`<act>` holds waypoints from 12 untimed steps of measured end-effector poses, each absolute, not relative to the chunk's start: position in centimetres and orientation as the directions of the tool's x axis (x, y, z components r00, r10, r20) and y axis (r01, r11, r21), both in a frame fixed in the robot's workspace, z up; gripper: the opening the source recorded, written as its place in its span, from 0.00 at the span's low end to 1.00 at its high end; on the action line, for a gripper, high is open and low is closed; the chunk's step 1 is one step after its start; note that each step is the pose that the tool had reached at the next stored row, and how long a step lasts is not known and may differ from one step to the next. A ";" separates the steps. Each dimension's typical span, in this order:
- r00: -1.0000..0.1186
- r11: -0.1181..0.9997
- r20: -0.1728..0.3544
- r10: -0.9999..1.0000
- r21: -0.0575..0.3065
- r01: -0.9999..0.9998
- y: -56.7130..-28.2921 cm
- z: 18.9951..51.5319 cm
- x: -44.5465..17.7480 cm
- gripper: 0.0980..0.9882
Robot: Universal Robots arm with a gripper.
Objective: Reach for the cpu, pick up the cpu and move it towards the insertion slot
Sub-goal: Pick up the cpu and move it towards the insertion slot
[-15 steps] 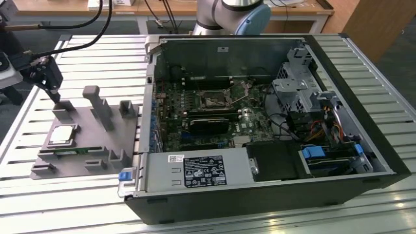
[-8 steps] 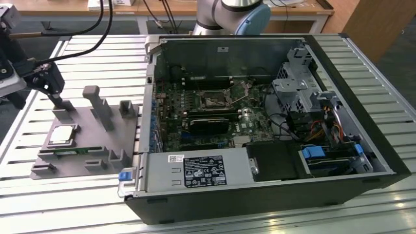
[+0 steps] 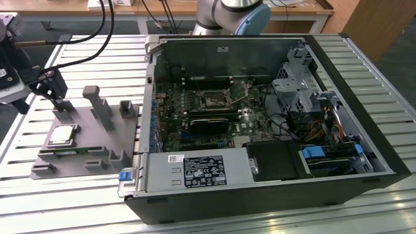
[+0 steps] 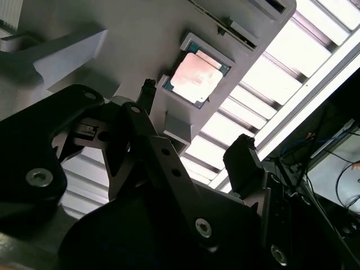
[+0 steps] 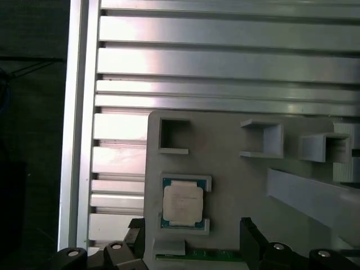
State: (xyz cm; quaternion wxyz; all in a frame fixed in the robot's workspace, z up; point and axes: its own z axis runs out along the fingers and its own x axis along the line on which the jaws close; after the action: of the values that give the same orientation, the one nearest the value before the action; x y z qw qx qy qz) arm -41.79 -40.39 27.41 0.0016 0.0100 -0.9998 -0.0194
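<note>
The cpu (image 3: 62, 135) (image 4: 198, 78) (image 5: 181, 203) is a small square chip with a silvery top. It lies flat in a recess of the grey fixture plate (image 3: 87, 146), on the exterior view's left. My gripper (image 3: 40, 101) (image 4: 197, 118) (image 5: 191, 226) hovers above the plate's far end, just behind the cpu and apart from it. It is open, its black fingers (image 5: 248, 228) spread wide with nothing between them. The insertion slot (image 3: 215, 100) is a dark square socket with a metal frame on the green board inside the open computer case, well to the exterior view's right of the gripper.
Grey upright posts (image 3: 97, 105) stand on the plate beside the gripper. A green memory stick (image 3: 71, 152) lies in the plate in front of the cpu. The tall wall of the black computer case (image 3: 153, 97) stands between plate and socket. Cables (image 3: 97, 29) hang over the slatted aluminium table (image 3: 85, 195).
</note>
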 end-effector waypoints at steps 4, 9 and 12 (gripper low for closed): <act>-1.000 0.999 0.004 -0.020 0.039 -0.020 -40.5 26.7 -41.8 0.74; -1.000 0.999 0.004 -0.020 0.039 -0.020 -40.6 25.9 -41.8 0.74; -1.000 0.999 0.004 -0.020 0.039 -0.020 -40.6 25.6 -41.8 0.74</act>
State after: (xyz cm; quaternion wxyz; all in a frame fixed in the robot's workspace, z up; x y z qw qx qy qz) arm -41.79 -40.61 25.65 0.0023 0.0100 -0.9998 -0.0194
